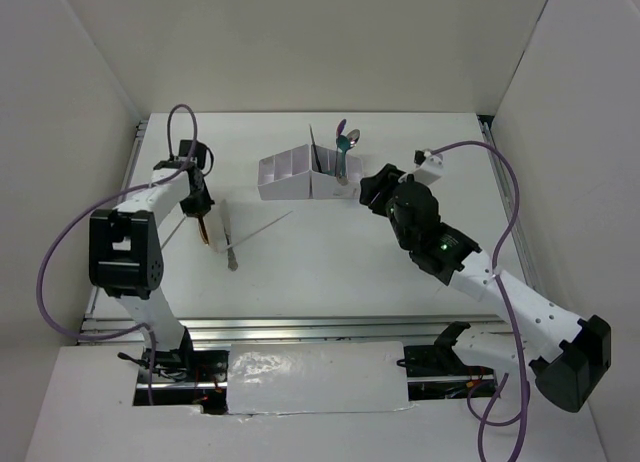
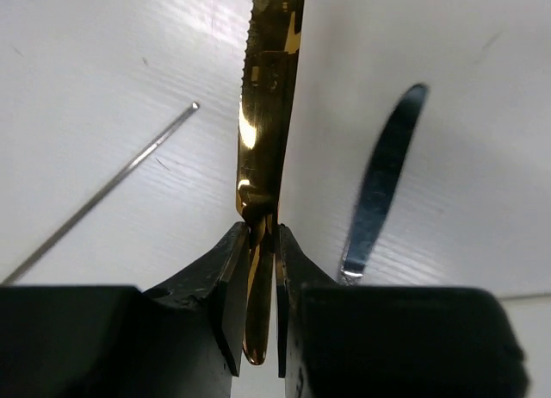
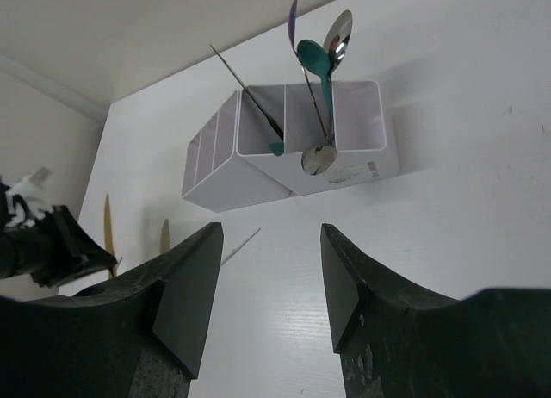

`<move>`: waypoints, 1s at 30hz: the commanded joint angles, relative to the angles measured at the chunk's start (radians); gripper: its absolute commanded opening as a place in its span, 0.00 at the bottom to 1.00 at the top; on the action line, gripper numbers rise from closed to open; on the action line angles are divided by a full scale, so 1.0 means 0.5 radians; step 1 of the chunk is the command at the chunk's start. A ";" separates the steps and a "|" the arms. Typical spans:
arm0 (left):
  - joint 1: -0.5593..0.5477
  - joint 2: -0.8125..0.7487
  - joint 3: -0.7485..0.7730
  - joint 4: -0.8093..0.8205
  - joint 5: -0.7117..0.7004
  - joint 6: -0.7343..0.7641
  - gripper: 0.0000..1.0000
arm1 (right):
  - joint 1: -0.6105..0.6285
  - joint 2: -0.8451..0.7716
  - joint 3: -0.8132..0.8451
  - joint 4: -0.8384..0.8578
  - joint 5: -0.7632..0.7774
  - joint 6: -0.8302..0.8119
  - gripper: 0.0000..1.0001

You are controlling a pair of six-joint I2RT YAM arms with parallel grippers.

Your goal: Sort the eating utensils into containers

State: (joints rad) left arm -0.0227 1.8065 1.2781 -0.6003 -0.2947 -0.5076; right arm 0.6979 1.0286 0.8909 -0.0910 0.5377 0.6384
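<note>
My left gripper (image 1: 200, 214) (image 2: 261, 234) is shut on the handle of a gold knife (image 2: 267, 114) (image 1: 204, 234) at the table's left side, its serrated blade pointing away from the wrist. A silver knife (image 2: 383, 178) (image 1: 229, 244) and a thin silver stick (image 2: 103, 191) (image 1: 262, 225) lie flat beside it. The white organizer box (image 1: 285, 177) (image 3: 258, 170) stands at the back centre. In its right compartments stand a teal spoon (image 3: 314, 58), a silver spoon (image 3: 338, 32), a purple-blue piece (image 3: 293, 19) and a thin dark piece (image 3: 245, 92). My right gripper (image 1: 368, 192) (image 3: 269, 234) hovers open and holding nothing just right of the box.
White walls enclose the table on three sides. A metal rail (image 1: 300, 327) runs along the near edge in front of the arm bases. The box's left compartments (image 1: 275, 167) hold nothing that I can see.
</note>
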 commanded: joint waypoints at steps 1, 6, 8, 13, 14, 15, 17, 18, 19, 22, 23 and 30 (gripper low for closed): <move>-0.028 -0.284 0.189 -0.042 -0.067 0.150 0.03 | 0.025 -0.054 0.007 -0.036 0.075 0.027 0.57; -0.172 -0.486 0.346 0.028 0.068 0.276 0.01 | 0.043 -0.078 0.004 -0.106 0.136 0.021 0.57; -0.230 -0.545 0.416 0.129 0.193 0.309 0.00 | 0.043 -0.118 -0.012 -0.131 0.201 0.015 0.58; -0.350 -0.548 0.597 0.405 0.451 0.334 0.00 | 0.043 -0.339 -0.067 -0.214 0.387 -0.034 0.58; -0.396 -0.533 0.625 0.458 0.482 0.340 0.00 | 0.043 -0.373 -0.070 -0.244 0.412 -0.049 0.58; -0.415 -0.511 0.656 0.543 0.525 0.334 0.00 | 0.043 -0.406 -0.079 -0.257 0.431 -0.059 0.58; -0.473 -0.438 0.714 0.645 0.574 0.352 0.00 | 0.043 -0.511 -0.101 -0.293 0.471 -0.095 0.58; -0.494 -0.416 0.763 0.645 0.623 0.359 0.00 | 0.043 -0.544 -0.110 -0.309 0.480 -0.102 0.58; -0.513 -0.371 0.785 0.733 0.653 0.365 0.00 | 0.043 -0.599 -0.110 -0.333 0.504 -0.111 0.58; -0.534 -0.330 0.779 0.920 0.794 0.365 0.00 | 0.043 -0.698 -0.134 -0.447 0.554 -0.114 0.58; -0.556 -0.318 0.791 0.967 0.825 0.368 0.00 | 0.043 -0.722 -0.150 -0.496 0.581 -0.111 0.58; -0.706 0.016 1.101 1.108 0.970 0.478 0.00 | 0.037 -0.839 -0.162 -0.637 0.689 -0.175 0.58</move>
State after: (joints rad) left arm -0.3454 1.7760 1.7489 -0.1925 0.1200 -0.3130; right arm 0.7109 0.6201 0.8101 -0.3569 0.8192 0.5793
